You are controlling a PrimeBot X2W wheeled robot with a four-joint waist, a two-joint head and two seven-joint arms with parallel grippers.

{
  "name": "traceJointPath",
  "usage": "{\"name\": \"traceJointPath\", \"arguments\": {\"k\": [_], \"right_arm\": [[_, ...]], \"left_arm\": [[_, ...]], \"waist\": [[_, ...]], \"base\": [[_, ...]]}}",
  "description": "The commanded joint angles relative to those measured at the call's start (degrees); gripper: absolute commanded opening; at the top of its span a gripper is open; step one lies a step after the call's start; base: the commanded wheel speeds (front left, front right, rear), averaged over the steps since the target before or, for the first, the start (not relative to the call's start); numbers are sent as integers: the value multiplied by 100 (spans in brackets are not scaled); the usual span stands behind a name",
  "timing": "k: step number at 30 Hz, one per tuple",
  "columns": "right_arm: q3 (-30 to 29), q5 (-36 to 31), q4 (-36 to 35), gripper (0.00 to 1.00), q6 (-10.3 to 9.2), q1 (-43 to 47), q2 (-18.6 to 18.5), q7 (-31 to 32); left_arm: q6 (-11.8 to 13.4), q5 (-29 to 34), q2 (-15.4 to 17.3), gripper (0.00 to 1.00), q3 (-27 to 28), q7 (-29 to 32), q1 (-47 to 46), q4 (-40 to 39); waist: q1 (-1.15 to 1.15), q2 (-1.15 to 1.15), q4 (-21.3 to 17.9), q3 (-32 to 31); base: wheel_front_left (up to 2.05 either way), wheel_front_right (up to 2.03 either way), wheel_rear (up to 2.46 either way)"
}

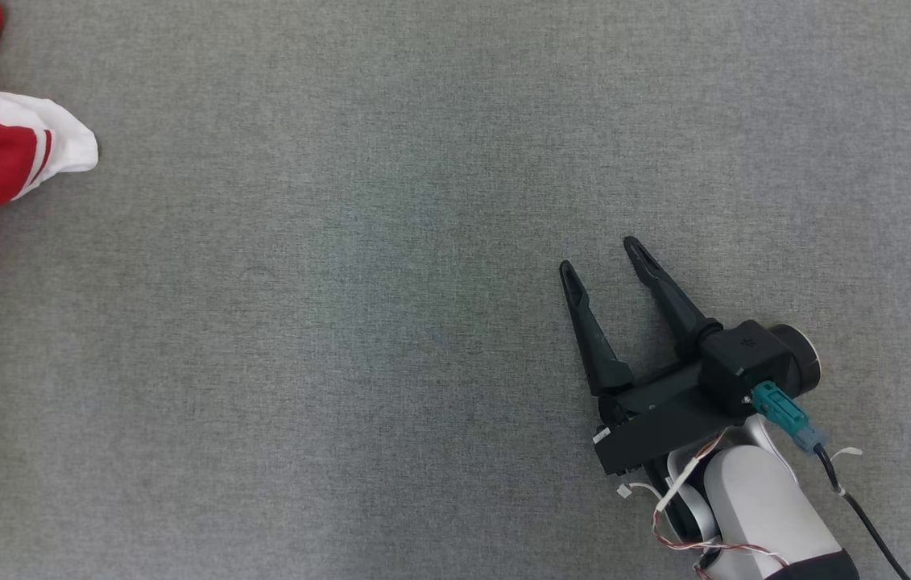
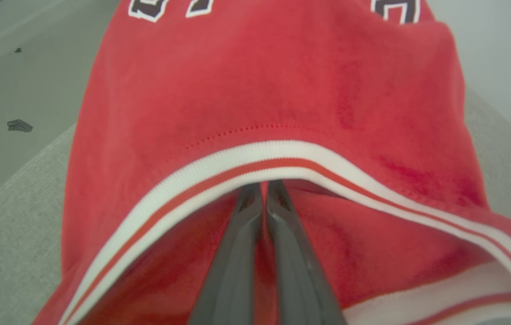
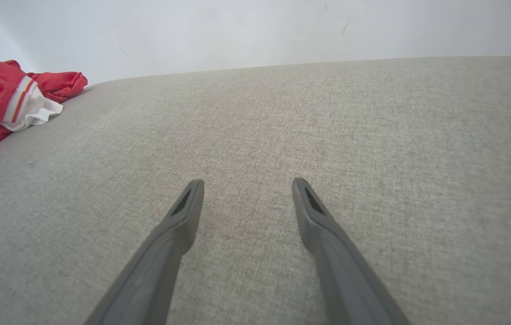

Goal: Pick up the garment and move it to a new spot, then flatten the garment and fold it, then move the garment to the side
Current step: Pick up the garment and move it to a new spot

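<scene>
Counter (image 1: 391,362): grey woven fabric cover, fine even weave, spans whole head view. In right wrist view its far edge runs as gentle curve from 9 o'clock to 3 o'clock. Wall (image 3: 255,31) behind it: plain, pale, off-white, a few faint marks toward 1 o'clock. Left wrist view: counter's rounded edge at 8 o'clock, pale grey floor (image 2: 20,85) beyond at 10 o'clock. Small dark scrap (image 2: 19,125) on floor at 9 o'clock, tiny dark speck (image 2: 18,50) at 10 o'clock. Light soft, even.
</scene>
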Motion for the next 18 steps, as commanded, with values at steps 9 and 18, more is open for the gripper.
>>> {"name": "traceJointPath", "arguments": {"k": [9, 18], "right_arm": [[-8, 175, 333, 100, -14, 174, -66, -74], [72, 558, 721, 100, -14, 294, -55, -340]], "left_arm": [[-395, -77, 242, 0, 53, -293, -204, 63], [-739, 71, 540, 0, -251, -215, -756, -266]], "waist": [[0, 0, 136, -313], [0, 0, 160, -1210]], "base": [[0, 0, 0], [0, 0, 0]]}}
